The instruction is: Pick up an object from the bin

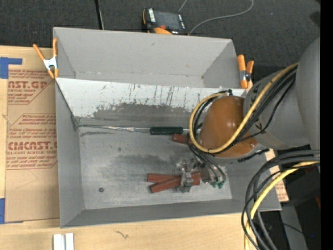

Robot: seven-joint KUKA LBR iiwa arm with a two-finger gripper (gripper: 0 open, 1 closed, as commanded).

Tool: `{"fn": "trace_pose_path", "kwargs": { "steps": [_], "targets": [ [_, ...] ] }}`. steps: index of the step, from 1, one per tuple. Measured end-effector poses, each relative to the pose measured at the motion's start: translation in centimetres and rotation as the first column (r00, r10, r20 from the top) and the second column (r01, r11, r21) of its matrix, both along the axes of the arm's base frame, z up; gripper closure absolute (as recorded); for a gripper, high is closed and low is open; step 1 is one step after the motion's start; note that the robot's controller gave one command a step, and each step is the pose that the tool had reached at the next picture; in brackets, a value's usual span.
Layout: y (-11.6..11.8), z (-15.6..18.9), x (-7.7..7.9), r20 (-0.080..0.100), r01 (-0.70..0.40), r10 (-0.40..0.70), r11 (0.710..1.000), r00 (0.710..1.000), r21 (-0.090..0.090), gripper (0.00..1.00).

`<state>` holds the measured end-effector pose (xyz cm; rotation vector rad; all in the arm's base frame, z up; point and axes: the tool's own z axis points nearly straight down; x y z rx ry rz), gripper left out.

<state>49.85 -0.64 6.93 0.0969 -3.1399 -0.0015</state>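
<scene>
Reddish-brown flat strip-like pieces (162, 180), two or so overlapping: on the floor of the grey metal bin (104, 160), close to its front wall, right of middle. They look light, stiff and thin. Lying flat, they offer little edge, so I would grip across the narrow width at the free left end.

Gripper (188, 179): directly over the strips' right end, hiding it. Whether the jaws are spread or pinching cannot be told.

Long tool, dark green handle (165, 131), thin metal shaft: along the floor's rear edge.

Small reddish piece (179, 138): just beside the handle's right end, partly under the arm, kind unclear.
</scene>
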Motion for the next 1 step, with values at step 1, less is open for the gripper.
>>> {"fn": "trace_pose_path", "kwargs": {
  "steps": [1],
  "targets": [
    [1.15, 15.32, -0.36, 0.009, 0.035, -0.035, 0.999, 0.999, -0.001, 1.0]
  ]
}}
